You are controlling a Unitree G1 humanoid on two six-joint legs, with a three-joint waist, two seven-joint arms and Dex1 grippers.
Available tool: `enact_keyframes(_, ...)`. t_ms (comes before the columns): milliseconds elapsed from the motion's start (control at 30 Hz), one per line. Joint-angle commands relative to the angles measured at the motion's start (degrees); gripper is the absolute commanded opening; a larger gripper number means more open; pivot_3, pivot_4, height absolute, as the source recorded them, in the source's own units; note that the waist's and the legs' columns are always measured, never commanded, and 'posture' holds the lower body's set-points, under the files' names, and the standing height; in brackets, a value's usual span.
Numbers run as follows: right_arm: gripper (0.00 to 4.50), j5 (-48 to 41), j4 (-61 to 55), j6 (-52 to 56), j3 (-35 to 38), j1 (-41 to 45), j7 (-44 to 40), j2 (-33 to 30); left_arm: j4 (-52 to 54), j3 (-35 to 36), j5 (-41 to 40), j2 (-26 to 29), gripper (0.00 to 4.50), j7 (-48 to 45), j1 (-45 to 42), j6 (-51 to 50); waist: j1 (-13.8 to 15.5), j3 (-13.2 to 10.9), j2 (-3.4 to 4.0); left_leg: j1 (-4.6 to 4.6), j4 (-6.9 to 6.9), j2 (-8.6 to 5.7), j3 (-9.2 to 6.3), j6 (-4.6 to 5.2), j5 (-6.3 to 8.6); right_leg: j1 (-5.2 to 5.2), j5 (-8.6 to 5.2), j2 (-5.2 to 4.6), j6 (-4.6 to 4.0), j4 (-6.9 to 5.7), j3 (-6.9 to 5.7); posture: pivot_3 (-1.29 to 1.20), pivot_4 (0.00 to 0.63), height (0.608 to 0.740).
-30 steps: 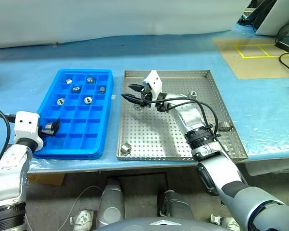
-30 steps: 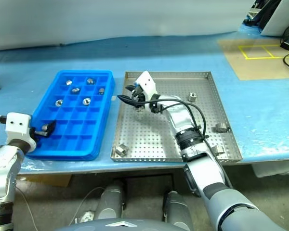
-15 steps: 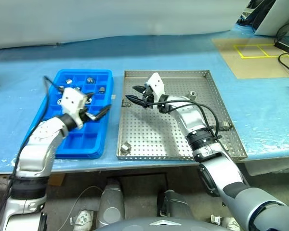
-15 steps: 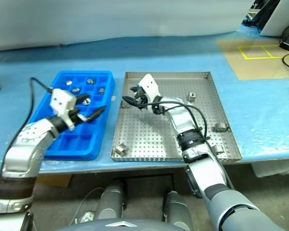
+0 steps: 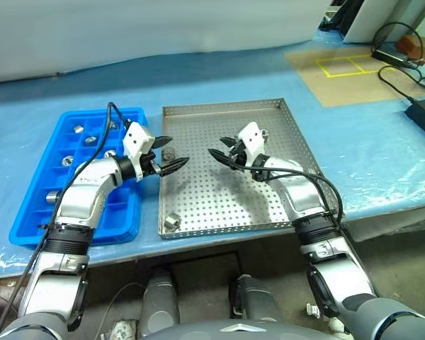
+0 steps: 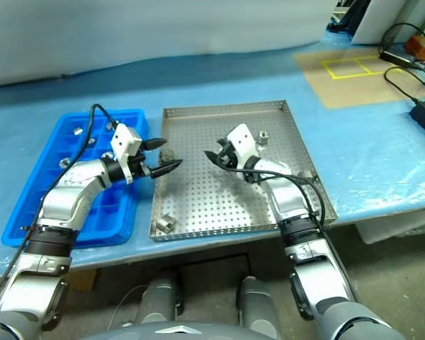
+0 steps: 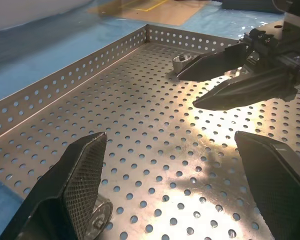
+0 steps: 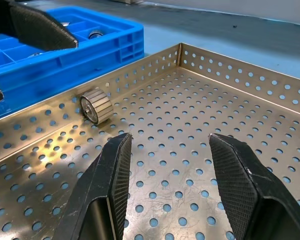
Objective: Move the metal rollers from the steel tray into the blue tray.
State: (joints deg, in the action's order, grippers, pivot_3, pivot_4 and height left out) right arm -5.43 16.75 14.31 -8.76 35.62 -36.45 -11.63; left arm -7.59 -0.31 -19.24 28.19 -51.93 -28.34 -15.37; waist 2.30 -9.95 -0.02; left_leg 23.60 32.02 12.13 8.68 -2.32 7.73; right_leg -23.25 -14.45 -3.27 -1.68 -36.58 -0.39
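Steel tray [image 5: 219,205] holding scattered metal rollers [image 5: 172,222], both grippers' fingers [image 7: 80,185] apart, empty

Bright, even overhead light reaches my head views. Glare pools on the steel tray [image 7: 155,135] between my left fingers [image 7: 72,185]; the blue sheeting [image 5: 382,156] shows pale sheen. Shadows beneath my arms are soft and short. My near fingertips look crisp in both wrist views; farther perforations stay sharp.
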Motion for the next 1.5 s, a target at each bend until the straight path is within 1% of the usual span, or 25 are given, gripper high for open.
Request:
enact_keyframes(33,2.58,0.81,3.76,-3.4,-0.6,4.01,0.17,1.62,0.8,2.16,-0.43,1.28,4.31,-0.26,-0.26,1.63,-0.07,0.0,0.01,-0.03,0.06,0.01,0.01,0.0,0.0,0.0,-0.02,0.0,-0.03,-0.05,0.03,-0.09,0.15,0.74)
enact_keyframes(67,2.58,0.84,5.07,-3.97,-0.52,4.73,0.18,1.94,0.91,2.35,-0.27,1.4,4.31,-0.08,-0.08,1.76,-0.03,-0.01,0.01,-0.04,0.09,0.03,0.02,-0.01,-0.01,0.0,-0.03,0.0,-0.05,-0.08,0.04,-0.07,0.15,0.74)
enact_keyframes(167,3.1,1.42,12.19,-8.34,-0.33,8.37,-0.76,2.89,2.57,4.33,-0.63,2.23,4.35,1.64,1.45,1.36,0.12,-0.01,0.01,-0.03,0.15,0.04,0.02,-0.02,-0.02,0.0,-0.04,0.0,-0.06,-0.12,0.04,-0.04,0.15,0.74)
enact_keyframes(300,4.4,1.82,19.51,-11.9,-0.23,12.22,-1.45,4.46,5.48,6.93,-1.27,3.41,4.35,3.37,4.32,0.38,0.28,-0.01,0.01,0.01,0.17,0.06,0.03,0.01,0.0,0.0,-0.06,-0.01,-0.1,-0.11,0.01,0.0,0.15,0.74)
enact_keyframes(333,4.46,2.3,21.45,-12.62,-0.5,13.2,-1.42,4.92,6.04,7.73,-1.27,3.81,4.35,3.87,5.15,0.26,0.29,-0.01,0.02,0.02,0.17,0.07,0.03,0.03,0.01,0.0,-0.07,-0.01,-0.11,-0.11,-0.01,0.01,0.15,0.74)
enact_keyframes(467,4.46,3.86,26.75,-15.18,-2.06,15.23,-3.58,6.63,7.51,10.17,-1.51,4.75,4.35,6.02,7.23,-0.52,0.65,-0.01,0.02,0.08,0.15,0.11,0.01,0.09,0.05,-0.01,-0.12,-0.01,-0.19,-0.11,-0.12,0.04,0.15,0.74)
enact_keyframes(567,4.46,5.84,31.97,-17.91,-2.66,17.12,-2.82,8.02,8.27,10.95,-1.43,5.14,4.35,7.07,8.32,-0.73,0.84,-0.01,0.02,0.12,0.15,0.16,0.0,0.11,0.06,-0.02,-0.14,-0.01,-0.23,-0.11,-0.19,0.06,0.15,0.74)
enact_keyframes(733,4.46,7.93,39.45,-22.09,-2.69,21.2,-1.7,10.14,9.49,10.86,-1.64,4.84,4.35,8.18,9.08,-1.24,1.61,-0.03,0.05,0.12,0.16,0.19,0.0,0.12,0.07,-0.04,-0.14,-0.01,-0.24,-0.13,-0.2,0.06,0.15,0.74)
enact_keyframes(900,4.46,9.83,47.18,-25.1,-2.44,26.19,-0.36,11.64,9.28,9.75,-1.18,4.0,4.35,8.98,8.52,-1.19,1.75,-0.03,0.05,0.13,0.15,0.22,0.0,0.13,0.08,-0.05,-0.16,-0.01,-0.26,-0.15,-0.21,0.05,0.15,0.74)
enact_keyframes(1000,4.46,10.74,50.37,-25.78,-2.59,27.78,-0.53,12.59,8.88,9.47,-1.04,3.83,4.35,9.16,8.1,-1.08,1.78,-0.03,0.05,0.15,0.14,0.22,0.0,0.13,0.08,-0.06,-0.17,-0.01,-0.28,-0.13,-0.22,0.05,0.15,0.74)
enact_keyframes(1300,4.46,13.67,56.51,-25.24,-2.26,30.3,2.31,15.2,9.72,9.1,-0.78,3.75,4.35,10.43,8.48,-1.43,1.83,-0.03,0.06,0.23,0.14,0.25,0.0,0.12,0.08,-0.15,-0.17,0.0,-0.29,-0.15,-0.24,0.08,0.15,0.74)
enact_keyframes(1400,4.46,13.88,57.13,-24.87,-1.49,31.21,3.68,15.49,10.42,9.01,-0.83,3.78,4.35,10.78,8.96,-1.71,1.93,-0.04,0.06,0.24,0.14,0.26,0.0,0.12,0.08,-0.17,-0.18,0.0,-0.3,-0.15,-0.25,0.09,0.15,0.74)
enact_keyframes(1500,4.46,13.21,56.61,-25.05,-0.1,31.7,3.11,15.16,11.11,8.56,-0.98,3.98,4.35,10.34,9.57,-1.96,2.0,-0.04,0.06,0.26,0.14,0.26,0.0,0.11,0.08,-0.18,-0.18,0.0,-0.3,-0.14,-0.25,0.08,0.15,0.74)
